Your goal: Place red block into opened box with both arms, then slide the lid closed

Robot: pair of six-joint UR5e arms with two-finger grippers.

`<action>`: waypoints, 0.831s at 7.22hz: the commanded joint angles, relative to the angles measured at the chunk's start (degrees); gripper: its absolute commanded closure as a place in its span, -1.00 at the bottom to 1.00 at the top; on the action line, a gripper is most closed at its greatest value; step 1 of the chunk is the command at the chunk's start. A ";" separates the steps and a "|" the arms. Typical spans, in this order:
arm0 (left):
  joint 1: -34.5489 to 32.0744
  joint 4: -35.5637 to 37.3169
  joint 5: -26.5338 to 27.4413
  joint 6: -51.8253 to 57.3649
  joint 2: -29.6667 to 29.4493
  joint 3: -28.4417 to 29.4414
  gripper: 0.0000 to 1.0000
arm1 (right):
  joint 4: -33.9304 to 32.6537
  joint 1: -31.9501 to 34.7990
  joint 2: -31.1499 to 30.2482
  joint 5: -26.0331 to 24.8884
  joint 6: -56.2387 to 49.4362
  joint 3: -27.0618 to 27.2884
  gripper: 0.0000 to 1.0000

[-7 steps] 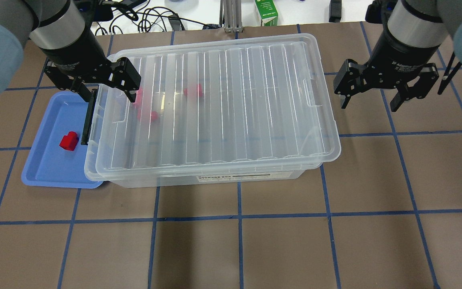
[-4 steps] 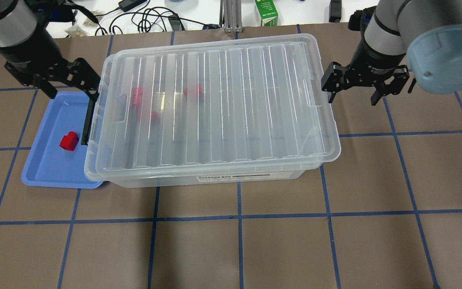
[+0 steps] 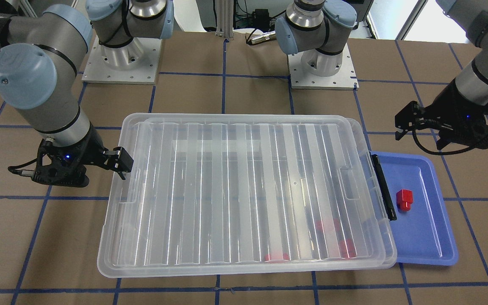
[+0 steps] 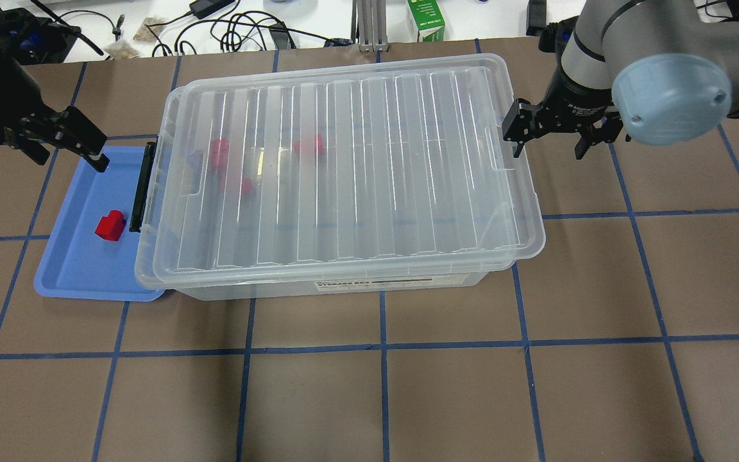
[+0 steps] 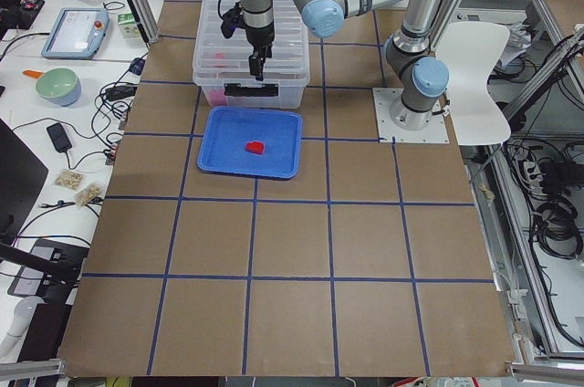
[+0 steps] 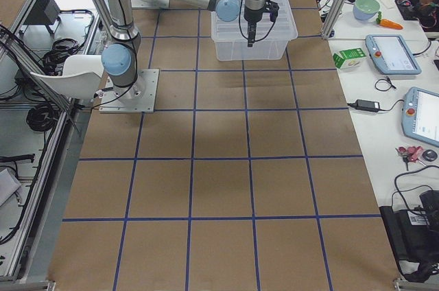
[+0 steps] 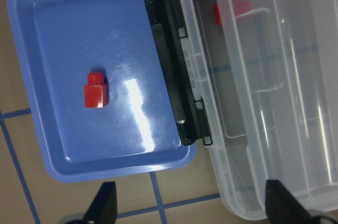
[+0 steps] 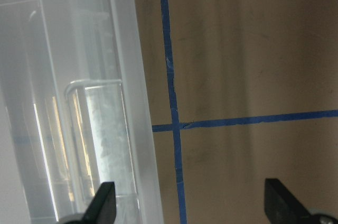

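The ribbed clear lid (image 4: 369,160) lies over the clear box (image 4: 344,287) and covers nearly all of it. Through it I see three red blocks, one of them (image 4: 308,146) near the middle. Another red block (image 4: 111,225) (image 7: 95,91) sits on the blue tray (image 4: 74,273) left of the box's black bar (image 7: 169,71). My left gripper (image 4: 69,160) hangs open above the tray's far corner, holding nothing. At the lid's right short end my right gripper (image 4: 549,153) is open and empty; one finger is over the box's edge (image 8: 129,102), the other over the table.
A green carton (image 4: 426,20) and cables (image 4: 241,29) lie beyond the table's far edge. The brown table (image 4: 382,398) carries a grid of blue tape. The tray's right edge is tucked under the box's overhanging left rim.
My left gripper drew back left, off the lid's left end, to the tray's far corner. The right gripper moved left to the lid's right end. The lid's left edge stayed where it was.
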 commanded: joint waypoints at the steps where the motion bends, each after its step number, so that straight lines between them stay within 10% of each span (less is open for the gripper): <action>1: 6.94 8.39 -1.07 6.86 -2.39 -5.79 -1.00 | -0.82 0.00 1.04 0.02 -0.02 0.15 -1.00; 6: 8.38 20.45 -2.22 9.87 -10.81 -8.98 -1.00 | -1.08 -0.35 1.92 -0.94 -1.34 -0.19 -1.00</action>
